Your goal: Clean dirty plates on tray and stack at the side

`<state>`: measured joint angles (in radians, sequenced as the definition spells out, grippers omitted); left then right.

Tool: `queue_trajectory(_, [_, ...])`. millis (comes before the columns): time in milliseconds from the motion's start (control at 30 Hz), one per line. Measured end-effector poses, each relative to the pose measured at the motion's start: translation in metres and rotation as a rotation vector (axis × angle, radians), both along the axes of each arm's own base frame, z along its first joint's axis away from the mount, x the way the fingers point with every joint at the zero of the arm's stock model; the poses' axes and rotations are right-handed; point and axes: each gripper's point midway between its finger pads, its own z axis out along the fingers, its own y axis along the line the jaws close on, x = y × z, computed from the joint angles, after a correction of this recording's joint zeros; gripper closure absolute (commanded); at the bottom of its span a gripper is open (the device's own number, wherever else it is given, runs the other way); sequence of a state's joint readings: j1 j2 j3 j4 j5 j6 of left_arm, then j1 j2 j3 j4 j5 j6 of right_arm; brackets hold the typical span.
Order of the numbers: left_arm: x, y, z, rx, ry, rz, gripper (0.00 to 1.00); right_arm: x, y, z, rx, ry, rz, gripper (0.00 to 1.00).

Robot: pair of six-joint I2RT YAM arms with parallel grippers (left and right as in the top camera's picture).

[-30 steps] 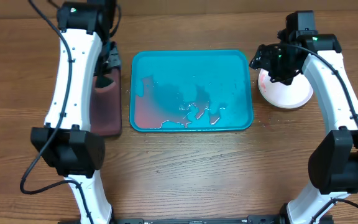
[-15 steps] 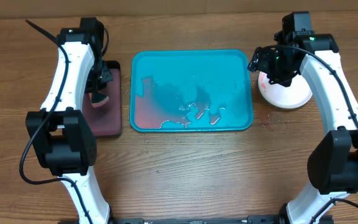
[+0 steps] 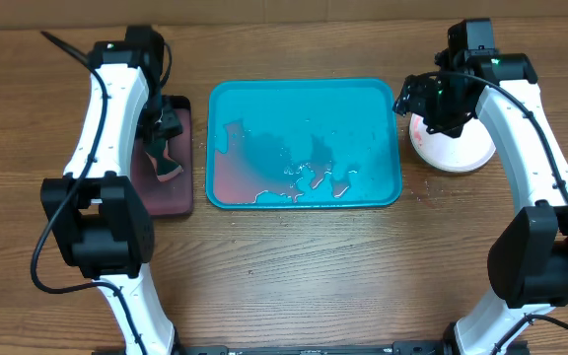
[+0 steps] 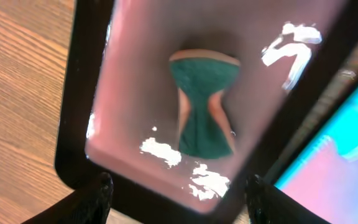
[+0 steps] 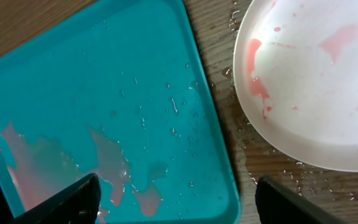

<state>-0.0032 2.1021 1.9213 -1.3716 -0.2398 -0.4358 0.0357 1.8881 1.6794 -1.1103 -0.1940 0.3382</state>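
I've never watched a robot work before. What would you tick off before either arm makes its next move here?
1. Teal tray free of plates: ok, only pinkish puddles on it.
2. White plate wiped clean: not ok, red smears show on it.
3. Sponge free of the left jaws: ok, it lies in the black tray, jaws open above it.
4. Right jaws empty: ok, open with nothing between them.
5. Other plates stacked under the white one: cannot tell, only the white one shows.
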Motion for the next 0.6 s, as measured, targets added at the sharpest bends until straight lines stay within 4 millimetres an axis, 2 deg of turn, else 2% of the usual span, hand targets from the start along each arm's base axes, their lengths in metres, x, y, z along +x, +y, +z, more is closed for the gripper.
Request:
queue_trajectory(33, [0.003,-0.005,0.006,-0.001,-0.01,-0.022,0.29,-0.003,0.0,-0.001,-0.001,0.012,0.002,0.23])
queue_trajectory(67, [0.007,-0.013,0.015,-0.003,-0.028,-0.05,0.24,-0.006,0.0,-0.001,-0.003,0.025,0.005,0.22])
queue_trajectory(100, [0.011,-0.021,0.026,-0.004,-0.052,-0.081,0.02,-0.009,-0.001,-0.001,-0.005,0.037,0.012,0.2])
queue_trajectory(133, [0.014,-0.031,0.038,-0.007,-0.078,-0.117,0.0,-0.013,-0.001,0.001,-0.008,0.048,0.019,0.0])
queue_trajectory(200, [0.018,-0.05,0.066,-0.017,-0.154,-0.163,0.0,-0.018,-0.001,0.011,-0.016,0.053,0.045,0.0])
queue_trajectory(267, [0.016,-0.068,0.097,-0.031,-0.234,-0.206,0.0,-0.023,-0.002,0.032,-0.023,0.028,0.062,0.0])
queue_trajectory(333, [0.009,-0.084,0.128,-0.044,-0.315,-0.244,0.0,-0.031,-0.002,0.067,-0.03,-0.028,0.072,0.0])
queue_trajectory(433, [-0.002,-0.097,0.16,-0.06,-0.396,-0.28,0.0,-0.053,-0.004,0.135,-0.037,-0.17,0.078,0.0])
queue_trajectory(500, [-0.004,-0.099,0.167,-0.063,-0.412,-0.286,0.0,-0.076,-0.004,0.178,-0.037,-0.274,0.079,0.0])
queue_trajectory(533, [-0.004,-0.099,0.167,-0.063,-0.411,-0.286,0.0,-0.093,-0.005,0.205,-0.036,-0.352,0.08,0.0])
queue_trajectory(600, [-0.002,-0.099,0.163,-0.062,-0.401,-0.286,0.0,-0.111,-0.004,0.23,-0.029,-0.428,0.083,0.0])
